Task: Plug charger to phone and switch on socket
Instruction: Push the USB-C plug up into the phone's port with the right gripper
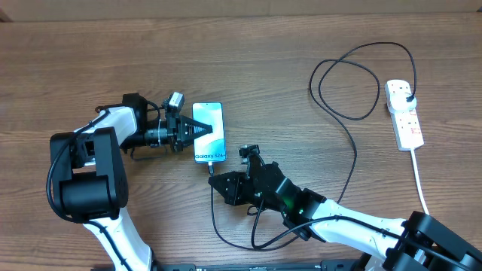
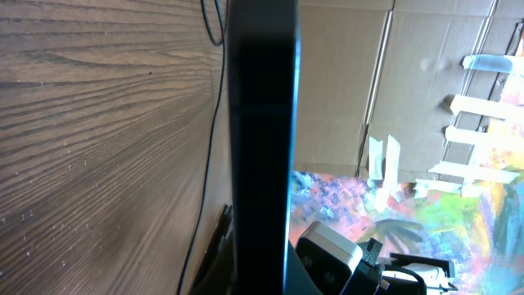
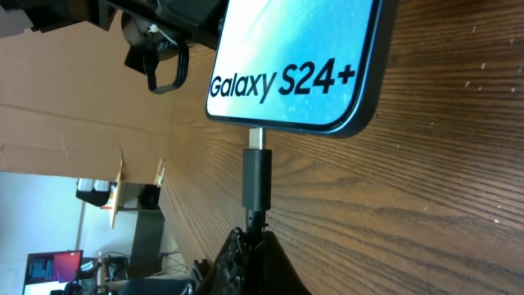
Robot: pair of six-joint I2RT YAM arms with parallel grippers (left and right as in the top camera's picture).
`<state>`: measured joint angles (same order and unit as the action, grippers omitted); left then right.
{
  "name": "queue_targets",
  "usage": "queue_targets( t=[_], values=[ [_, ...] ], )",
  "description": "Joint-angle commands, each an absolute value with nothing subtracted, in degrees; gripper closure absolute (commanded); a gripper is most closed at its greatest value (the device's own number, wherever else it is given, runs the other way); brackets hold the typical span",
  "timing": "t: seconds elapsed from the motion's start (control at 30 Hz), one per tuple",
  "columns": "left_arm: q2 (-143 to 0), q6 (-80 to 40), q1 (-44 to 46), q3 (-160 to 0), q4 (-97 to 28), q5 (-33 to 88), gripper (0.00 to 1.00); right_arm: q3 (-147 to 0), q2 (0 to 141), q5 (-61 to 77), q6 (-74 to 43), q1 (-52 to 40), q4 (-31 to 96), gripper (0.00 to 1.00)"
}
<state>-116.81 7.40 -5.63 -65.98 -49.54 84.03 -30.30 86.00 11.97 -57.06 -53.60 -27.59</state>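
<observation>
Inspection of the worktop (image 1: 263, 45) finds 2 arms converged left of centre, with the third task item well apart from both. The socket (image 1: 404, 113) lies at the far right edge, its long axis running up and down the overhead view, and the white plug (image 1: 407, 94) sits in its top outlet. You cannot read any switch position at this size. From that plug the charger (image 1: 355, 154) loops across the wood and doubles back under the right arm. The phone (image 1: 208, 132) lies between the grippers, screen up, its long axis roughly parallel to the socket's. The left gripper (image 1: 188, 129) meets its left long edge. The left wrist view shows that dark edge filling the centre of frame, so you may judge these jaws pinched on the phone, bracing it. The right gripper (image 1: 217, 179) sits just below the phone's short bottom edge, its jaws pressed together on the rear of the connector (image 3: 256, 176). That connector points sideways across the jaws, in line with the phone's long axis. A sliver of bare metal shows at the port, so seating looks incomplete. Your next push should run along that axis, against the left arm's hold. For the switch afterwards, the right arm is the nearer 1.
</observation>
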Motion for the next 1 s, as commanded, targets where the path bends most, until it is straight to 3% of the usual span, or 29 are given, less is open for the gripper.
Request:
queue_targets(
  t=[0.0, 0.97],
  values=[
    [-116.99, 7.22, -5.61, -65.87, -49.69, 86.89, 0.96, -30.13, 85.89, 8.95, -57.67, -53.12, -28.23, 0.96],
    [-116.99, 7.22, -5.61, -65.87, -49.69, 86.89, 0.96, -30.13, 85.89, 2.79, -61.32, -53.08, -31.00, 0.96]
  ],
)
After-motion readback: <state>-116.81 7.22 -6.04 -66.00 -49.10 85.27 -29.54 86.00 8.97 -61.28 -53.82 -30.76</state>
